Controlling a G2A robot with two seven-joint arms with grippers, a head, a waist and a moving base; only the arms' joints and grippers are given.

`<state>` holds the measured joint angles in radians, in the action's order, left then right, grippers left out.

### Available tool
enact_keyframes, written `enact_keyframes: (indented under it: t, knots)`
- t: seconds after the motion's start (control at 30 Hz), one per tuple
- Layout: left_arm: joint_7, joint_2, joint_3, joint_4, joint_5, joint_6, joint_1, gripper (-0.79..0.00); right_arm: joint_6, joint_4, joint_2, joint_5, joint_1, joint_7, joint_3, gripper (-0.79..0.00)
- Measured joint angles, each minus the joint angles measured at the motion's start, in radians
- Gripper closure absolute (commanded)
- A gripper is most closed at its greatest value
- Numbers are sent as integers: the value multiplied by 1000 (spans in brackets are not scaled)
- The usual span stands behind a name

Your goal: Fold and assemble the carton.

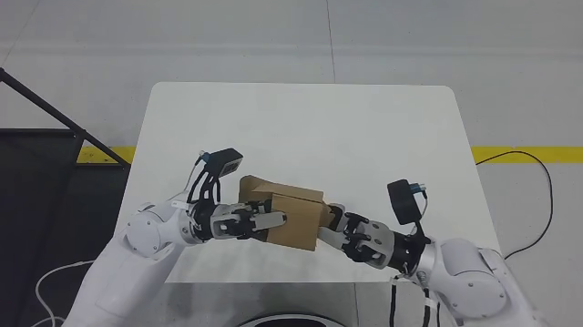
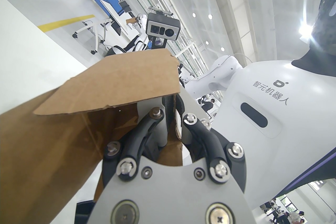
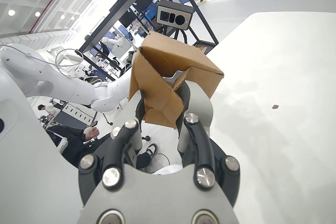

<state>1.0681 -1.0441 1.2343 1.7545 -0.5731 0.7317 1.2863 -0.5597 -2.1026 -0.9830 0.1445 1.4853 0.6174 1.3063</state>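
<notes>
A brown cardboard carton (image 1: 287, 213) is held well above the white table (image 1: 301, 127), close to its front edge, with one arm at each end. My left gripper (image 1: 262, 220) is shut on the carton's left end. In the left wrist view the left gripper (image 2: 172, 114) clamps a thin cardboard panel, and a loose flap (image 2: 118, 83) sticks out beyond it. My right gripper (image 1: 326, 227) holds the opposite end. In the right wrist view the right gripper (image 3: 164, 104) pinches a folded end flap of the carton (image 3: 178, 59), whose end flaps are partly folded inward.
A small brown scrap (image 3: 275, 106) lies on the table to the right of the carton. A black frame (image 1: 36, 99) stands off the table's left side. The table's far half is bare.
</notes>
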Motion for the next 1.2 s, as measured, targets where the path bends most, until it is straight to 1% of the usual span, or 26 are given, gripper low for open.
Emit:
enact_keyframes:
  t: [0.17,0.53,0.73,0.8,0.87,0.9,0.97,1.1,1.2]
  knots:
    - [-7,0,3,1,-4,5,3,0,-18,6,0,-11,8,-21,11,-209]
    - [-8,0,1,6,-12,13,3,0,-19,19,1,-27,13,-19,23,-215]
    - [-4,1,5,8,-21,17,6,0,-19,27,2,-36,12,-14,24,-203]
    - [-2,1,6,8,-21,17,6,0,-18,29,2,-39,10,-15,24,-191]
    - [-1,1,6,9,-21,17,6,0,-16,33,1,-46,9,-19,26,-154]
    - [0,1,6,9,-22,18,6,0,-16,34,1,-50,9,-20,26,-117]
    - [3,1,6,10,-22,17,6,0,-16,36,1,-54,7,-19,27,-83]
    - [8,2,6,13,-21,12,6,0,-12,36,1,-57,4,-13,26,-80]
    - [10,2,6,17,-20,10,6,0,-1,35,1,-57,0,-2,23,-102]
